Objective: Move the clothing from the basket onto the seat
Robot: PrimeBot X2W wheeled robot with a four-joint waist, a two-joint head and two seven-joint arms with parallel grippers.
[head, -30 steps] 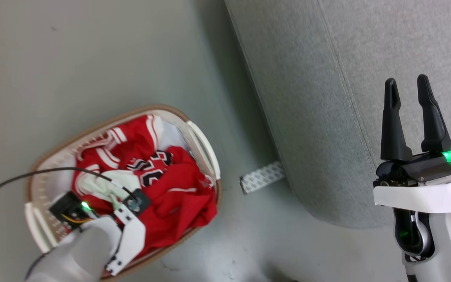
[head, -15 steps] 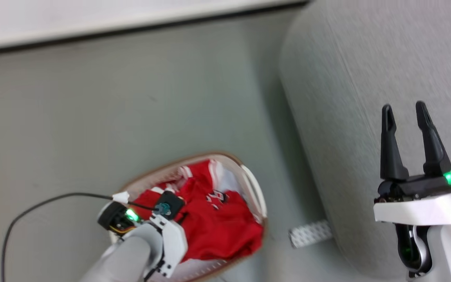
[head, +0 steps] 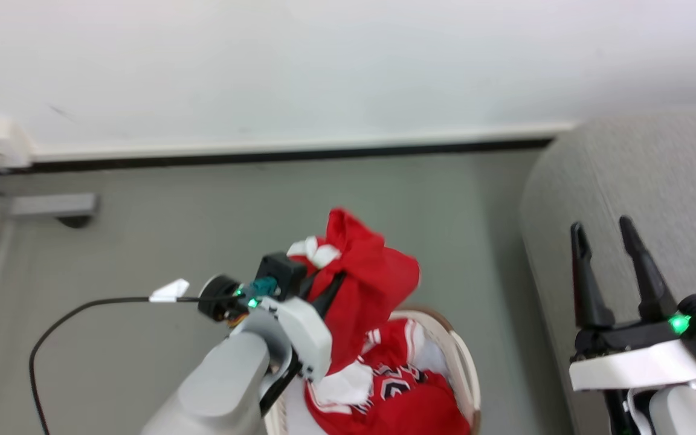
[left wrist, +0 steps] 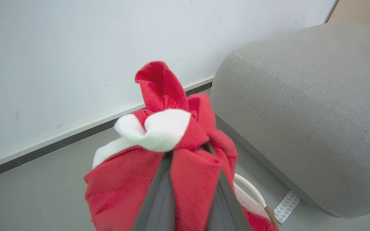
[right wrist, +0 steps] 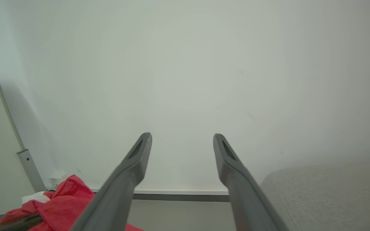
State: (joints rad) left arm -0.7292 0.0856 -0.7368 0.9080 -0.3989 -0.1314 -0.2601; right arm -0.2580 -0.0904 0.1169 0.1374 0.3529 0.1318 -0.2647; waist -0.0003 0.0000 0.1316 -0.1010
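left hand is clenched on a bunched red garment, pinching a fold near its white trim so the cloth hangs as one bundle above the basket rather than trailing over the rim. more clothing (the piece with the numerals among it) lies in the basket, which sits on the floor just beside the seat. right hand hovers over the seat's near edge, spread wide and holding nothing, probably parked there so as not to foul the carry. i'd judge the swing across to the seat comes next.
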